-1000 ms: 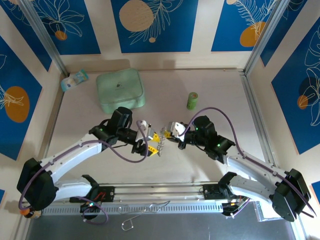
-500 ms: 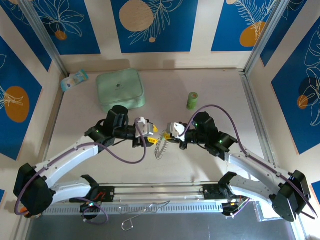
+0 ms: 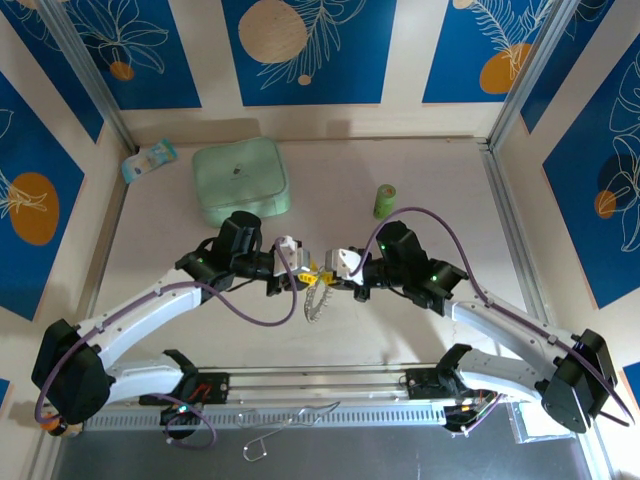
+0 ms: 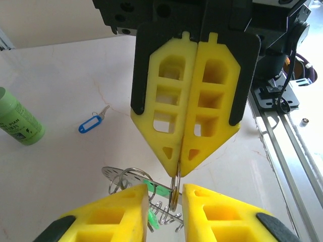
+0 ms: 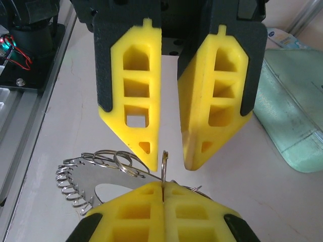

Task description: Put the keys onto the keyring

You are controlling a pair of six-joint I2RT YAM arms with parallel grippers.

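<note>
Your right tool [image 4: 178, 169] has its yellow fingers pressed flat together, clamped on a thin wire loop of the pale silvery keyring with the bumpy, coiled rim [image 5: 88, 176] — the loop stands edge-on out of the pinch. Your left tool [image 5: 170, 162] faces it tip to tip with its fingers apart, one on each side of that loop. Neither pad looks to be touching the wire.

In the overhead view the two tools meet above the middle of the pale cream counter [image 3: 400, 330]. The keyring shows just on the arm-base side of where they meet.

The small key with the green plastic head [image 4: 157, 190] sits in among the wire loops, right by your left tool's fingers — you can't tell from here whether it is threaded on. The small key with the blue plastic head [image 4: 93, 122] lies flat on the counter, well apart from the keyring and near the upright green cylinder [image 4: 17, 123]. The mint-green square case [image 3: 240, 180] rests toward the far left of the counter, apart from both tools.
</note>
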